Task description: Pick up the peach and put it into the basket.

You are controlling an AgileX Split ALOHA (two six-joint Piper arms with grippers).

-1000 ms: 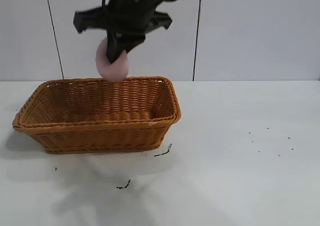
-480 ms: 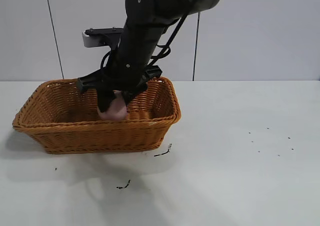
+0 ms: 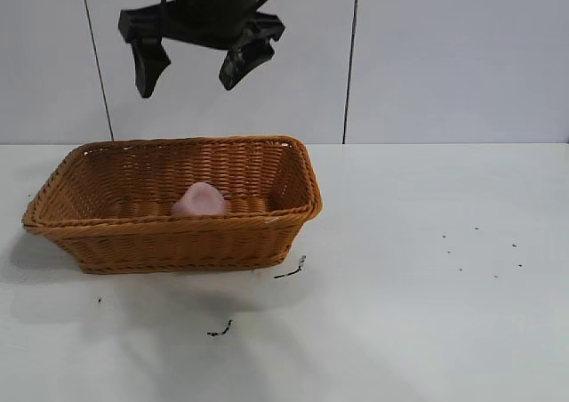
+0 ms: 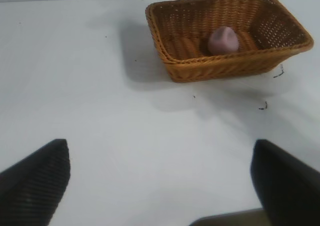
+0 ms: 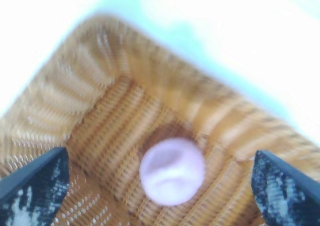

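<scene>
The pale pink peach [image 3: 201, 200] lies on the floor of the orange-brown wicker basket [image 3: 178, 237], near its front wall. My right gripper [image 3: 187, 87] hangs open and empty high above the basket, clear of the rim. Its wrist view looks straight down on the peach [image 5: 172, 172] inside the basket [image 5: 100, 71], between the spread fingers of the right gripper [image 5: 161, 193]. My left gripper [image 4: 160, 186] is open and empty over bare table, far from the basket [image 4: 220, 68]; its wrist view shows the peach [image 4: 223, 40] inside. The left arm is out of the exterior view.
The white table [image 3: 427, 286] carries small dark specks [image 3: 291, 270] in front of the basket and to its right. A pale panelled wall [image 3: 444, 55] stands behind.
My right gripper went down into the basket with the peach, let it go, and has risen high above the rim, open. The peach now rests on the basket floor.
</scene>
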